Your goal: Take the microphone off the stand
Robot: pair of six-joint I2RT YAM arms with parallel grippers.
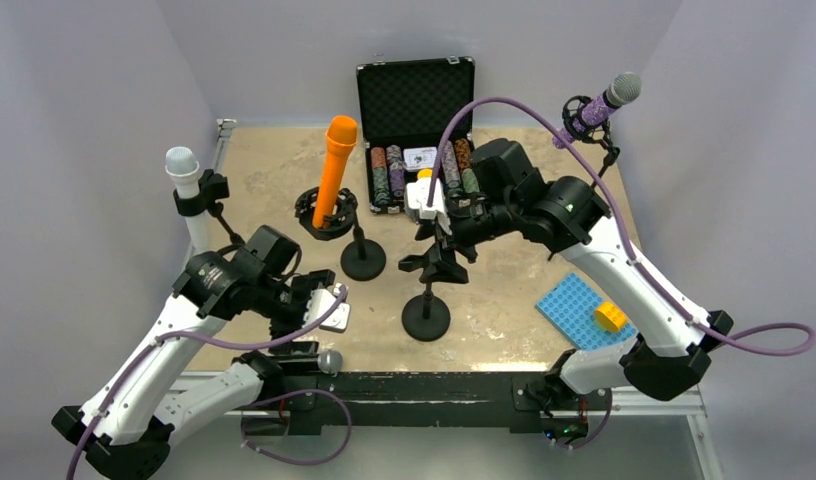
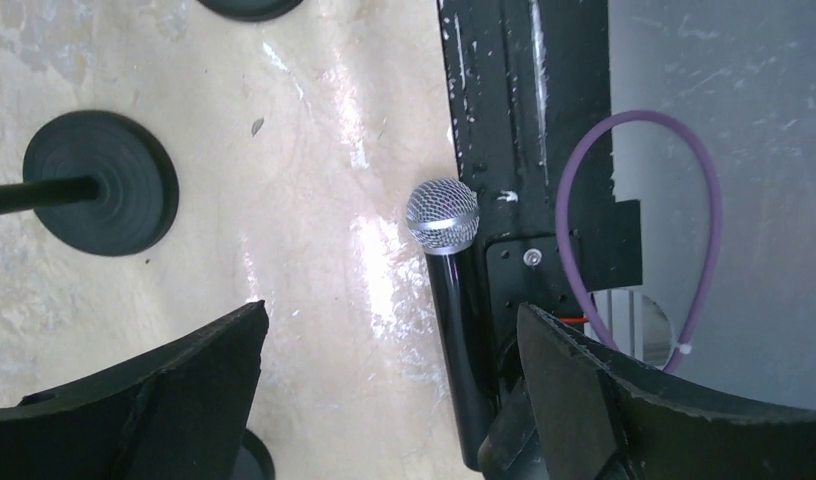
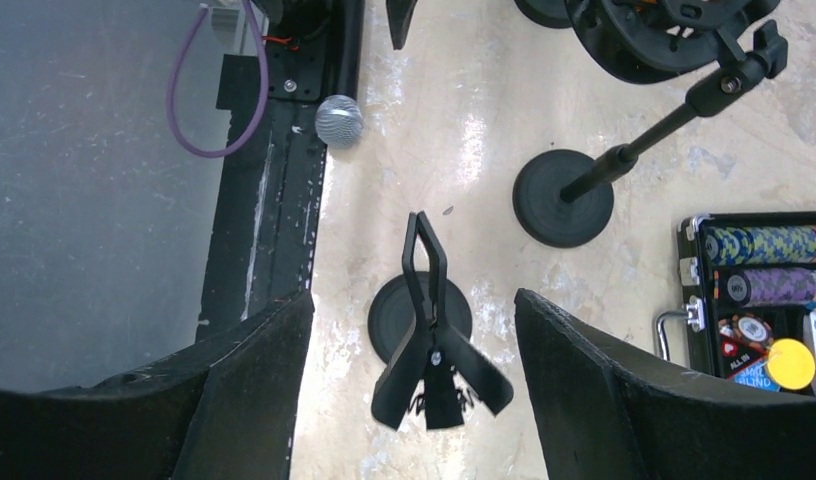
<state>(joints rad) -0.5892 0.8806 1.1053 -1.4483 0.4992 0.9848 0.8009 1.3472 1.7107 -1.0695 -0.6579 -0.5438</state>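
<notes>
Microphone point(image 2: 442, 215): black body, silver mesh head. It lies flat on the surface point(image 1: 504, 300) at the near edge, right beside the black rail point(image 2: 504, 100), and is free of any stand.
Stand point(image 3: 429, 350): just in front of you, mid-surface. It has a round base and its forked clip is empty.
Left gripper point(image 2: 392, 312): it hangs over the microphone with its fingers spread wide, holding nothing. The handle's far end runs under one finger, and you cannot tell whether they touch.
Right gripper point(image 3: 412, 298): also wide open and empty, with the stand's clip between its fingers and clear of both.
Progress: judging by how things lie, the removal looks done.
Risk, microphone: the round body could roll along or over the rail if your left finger brushes it as you lift away, so rise straight up.
Risk, stand: pulling the right arm sideways could catch the clip and tip the stand.
Nearby: an orange microphone point(image 1: 336, 165) stands upright in its own mount, close enough to be knocked by a wide swing.
</notes>
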